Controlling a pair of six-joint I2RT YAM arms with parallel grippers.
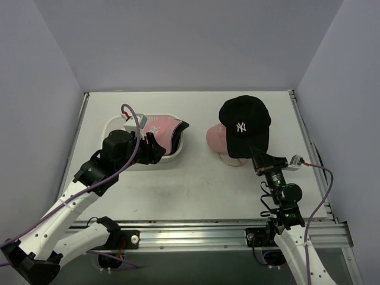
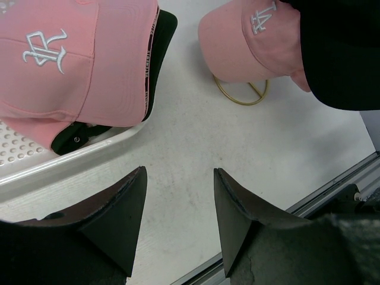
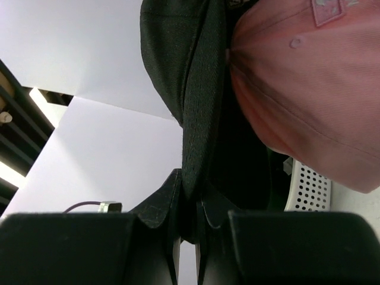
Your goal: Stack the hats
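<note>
A black cap point(image 1: 243, 123) with a white logo is held up beside a pink cap point(image 1: 216, 138) on the gold wire stand at the table's right. My right gripper point(image 1: 257, 158) is shut on the black cap's near edge; in the right wrist view the dark fabric point(image 3: 196, 89) runs down between the closed jaws, with the pink cap point(image 3: 297, 89) beside it. Another pink cap point(image 1: 165, 129) lies on a dark cap point(image 1: 181, 132) in the white basket. My left gripper point(image 1: 155, 148) is open and empty just in front of them, over bare table point(image 2: 180, 178).
The white perforated basket point(image 1: 116, 126) stands at the left middle of the table; its rim shows in the left wrist view point(image 2: 35, 172). The gold stand point(image 2: 240, 95) shows under the right pink cap point(image 2: 249, 41). Grey walls enclose three sides. A metal rail point(image 1: 196, 233) runs along the near edge.
</note>
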